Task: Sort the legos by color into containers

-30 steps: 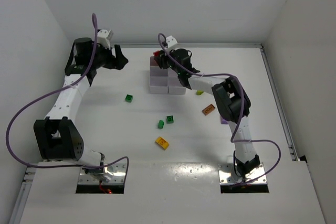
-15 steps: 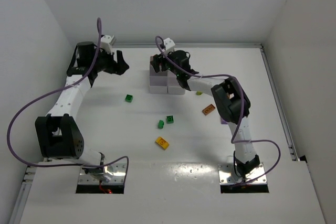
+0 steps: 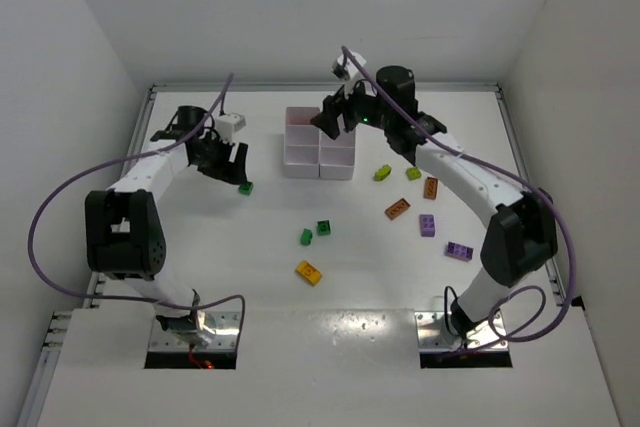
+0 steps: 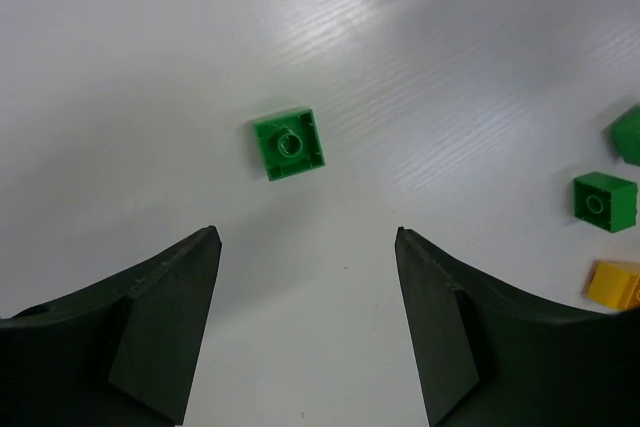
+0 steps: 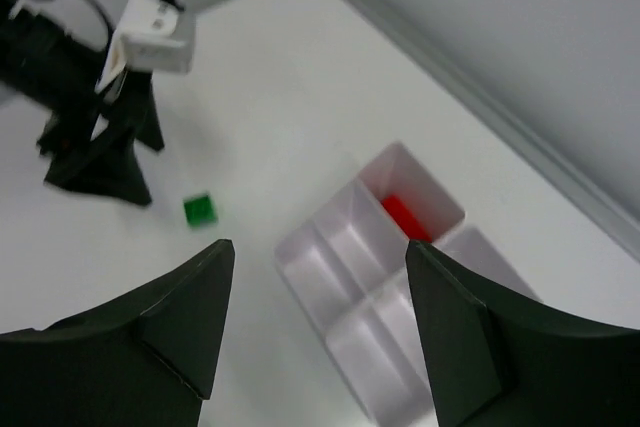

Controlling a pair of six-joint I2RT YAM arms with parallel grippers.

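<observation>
The containers, a white six-compartment tray (image 3: 302, 155), stand at the back middle of the table. A red brick (image 5: 405, 215) lies in its far corner compartment. My right gripper (image 3: 332, 125) hovers open above the tray (image 5: 350, 239), nothing between its fingers. My left gripper (image 3: 237, 169) is open and empty, just behind a green brick (image 3: 245, 187) lying studs-down (image 4: 288, 143). Loose legos lie on the table: three green (image 3: 323, 228), a yellow (image 3: 308, 272), two lime (image 3: 382, 174), two orange (image 3: 397, 209) and two purple (image 3: 427, 225).
White walls close in the table at the back and both sides. A raised rail (image 3: 520, 157) runs along the right edge. Purple cables loop off both arms. The arm bases (image 3: 195, 332) sit at the near edge.
My right gripper opened and rose from the tray's far corner, the red brick now lying in that compartment. My left arm swung forward and down to the green brick.
</observation>
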